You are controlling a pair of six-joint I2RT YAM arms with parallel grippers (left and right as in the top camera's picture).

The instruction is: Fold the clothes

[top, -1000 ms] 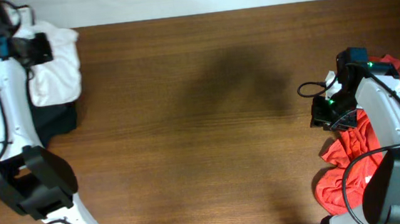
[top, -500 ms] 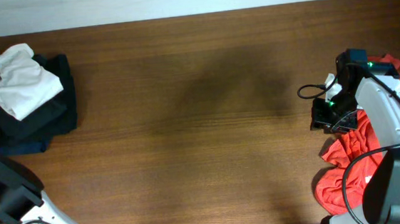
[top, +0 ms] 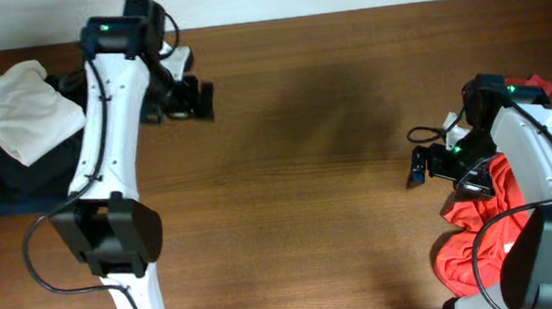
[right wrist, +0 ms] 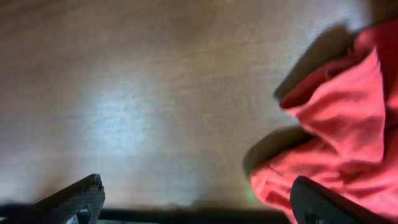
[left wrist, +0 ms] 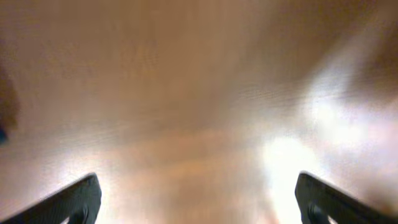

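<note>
The clothes, a white T-shirt [top: 18,108], lie folded on a stack of dark garments [top: 1,171] at the table's far left edge, in the overhead view only. My left gripper [top: 196,82] hangs over bare wood to the right of that stack, well apart from the shirt. Its jaws are open, and the blurred left wrist view shows only table between its fingertips [left wrist: 78,199]. My right gripper [top: 417,153] is open above the table near the right side. Nothing sits between its fingertips [right wrist: 78,198].
A crumpled red garment [top: 483,217] lies at the right edge, under and beside the right arm. In the right wrist view this red garment [right wrist: 345,124] reaches the right finger. The brown wooden table [top: 309,191] spans the middle.
The left arm has swung from the far-left stack out over the table, leaving the white shirt on the dark garments, jaws now open. The right gripper has opened wide and shifted slightly left.
</note>
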